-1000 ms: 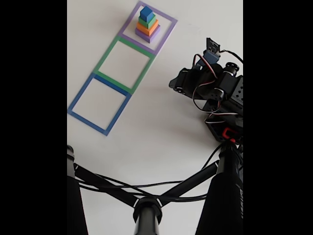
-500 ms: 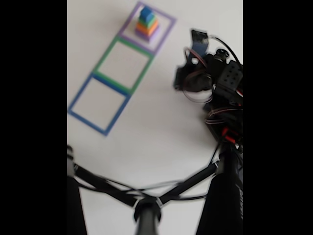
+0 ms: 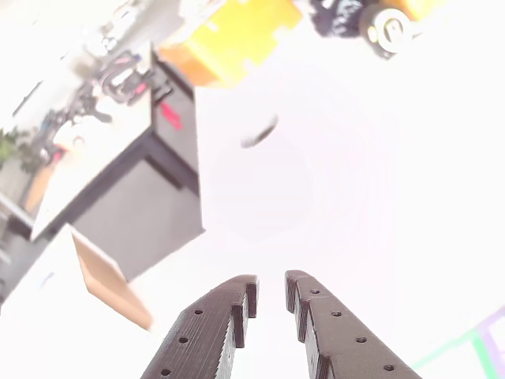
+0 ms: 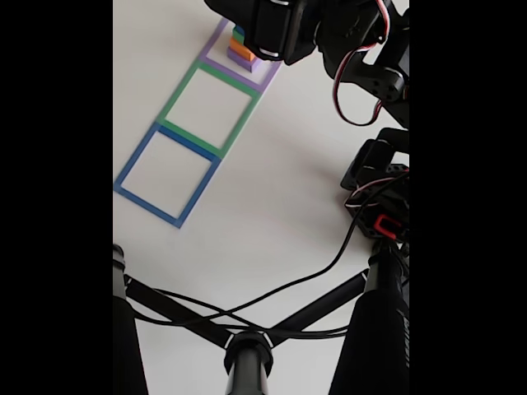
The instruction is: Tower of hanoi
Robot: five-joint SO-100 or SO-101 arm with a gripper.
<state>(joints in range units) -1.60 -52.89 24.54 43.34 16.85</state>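
Hiding the tower of hanoi [image 4: 240, 51], the arm [image 4: 305, 29] overhangs it.

the dark, hole-dotted plastic hand [image 3: 270, 304] is seen from the bottom edge, its fingers slightly parted over an overexposed white worktop [image 3: 379, 174]. a yellow box [image 3: 237, 35] is seen at the top.

Four blocks [image 4: 240, 49]; three square outlines [image 4: 169, 174]

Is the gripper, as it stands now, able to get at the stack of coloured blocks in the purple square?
Probably yes. In the fixed view the arm reaches over the stack of coloured blocks, with nothing else near them. The gripper has its jaws slightly apart and holds nothing, though they may need to open wider.
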